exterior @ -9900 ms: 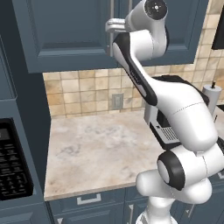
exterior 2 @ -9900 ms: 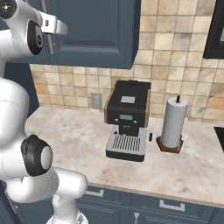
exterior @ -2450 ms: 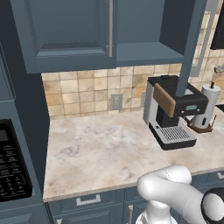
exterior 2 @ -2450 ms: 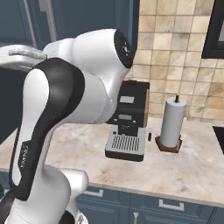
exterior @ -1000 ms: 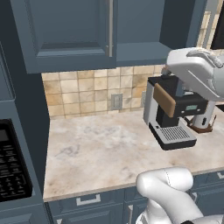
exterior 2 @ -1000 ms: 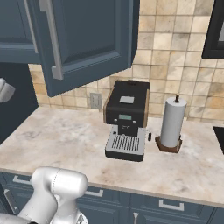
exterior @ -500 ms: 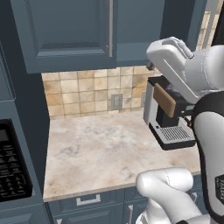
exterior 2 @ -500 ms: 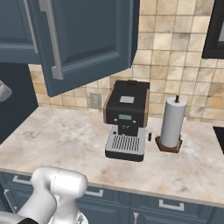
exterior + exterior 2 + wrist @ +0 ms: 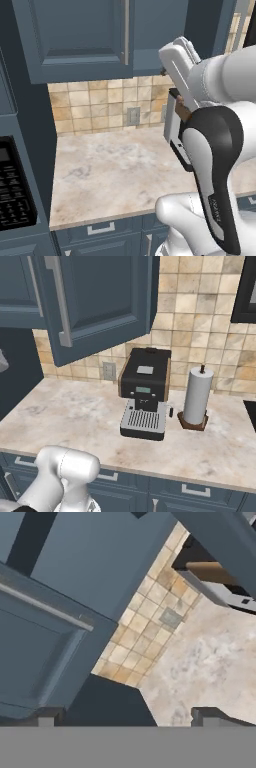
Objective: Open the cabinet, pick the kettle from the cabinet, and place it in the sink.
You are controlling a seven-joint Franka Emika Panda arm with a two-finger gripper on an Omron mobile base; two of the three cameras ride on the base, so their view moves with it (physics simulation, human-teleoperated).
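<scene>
**Cabinet door swung out, hand empty, kettle not yet located**

You have the large dark blue-grey wall cabinet [image 9: 100, 301] with one recessed-panel door standing open, its slim silver bar handle [image 9: 59, 303] angled out over the counter. Below the cabinet runs the beige marbled stone countertop [image 9: 75, 416]; on it, under the cabinet's right end, sits the black boxy coffee machine [image 9: 145, 391], and just right of that the tall white paper towel roll [image 9: 197, 396] on its brown base.

Your gripper [image 9: 125, 716] has its two dark tips spread wide apart with nothing between them, looking along the cabinet's underside toward the tiled wall.

You cannot see the small whitish kettle: only the lower part of the cabinet interior is visible from these angles. The sink is likewise out of sight.

Main risk, I judge: reaching up blind, the arm could clip the open door's edge or swing it shut. Coming in from below could also knock the kettle before the fingers straddle it.
</scene>
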